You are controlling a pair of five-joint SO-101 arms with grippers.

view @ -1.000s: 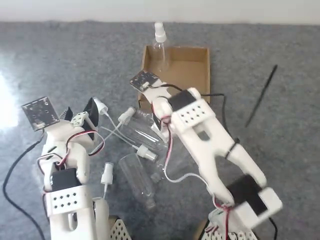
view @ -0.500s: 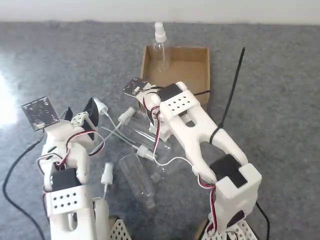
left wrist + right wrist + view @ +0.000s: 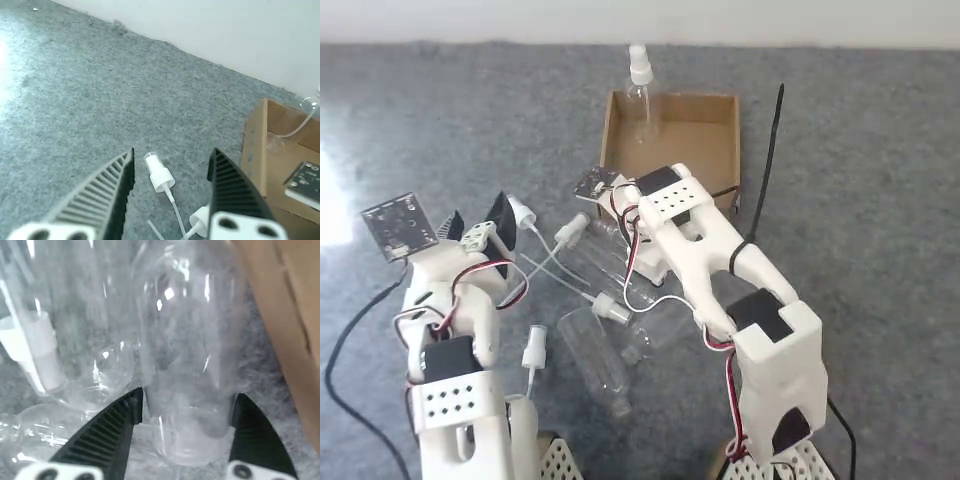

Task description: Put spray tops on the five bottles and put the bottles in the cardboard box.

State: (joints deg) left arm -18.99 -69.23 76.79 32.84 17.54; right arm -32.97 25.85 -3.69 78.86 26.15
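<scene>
My left arm (image 3: 450,330) and right arm (image 3: 720,260) are white plastic with black motor blocks, perforated plates and red cables; left pincer (image 3: 172,152) and right pincer (image 3: 189,395) have black ribbed fingers (image 3: 107,195).

Spread left pincer (image 3: 170,187) above spray top (image 3: 159,176)

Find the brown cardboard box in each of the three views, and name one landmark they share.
High view: brown cardboard box, far centre, beyond both arms.
Left wrist view: beyond the open left pincer and a white spray top, at.
Right wrist view: its wall beside the clear plastic bottle.
Shared landmark: grey felt tabletop.
</scene>
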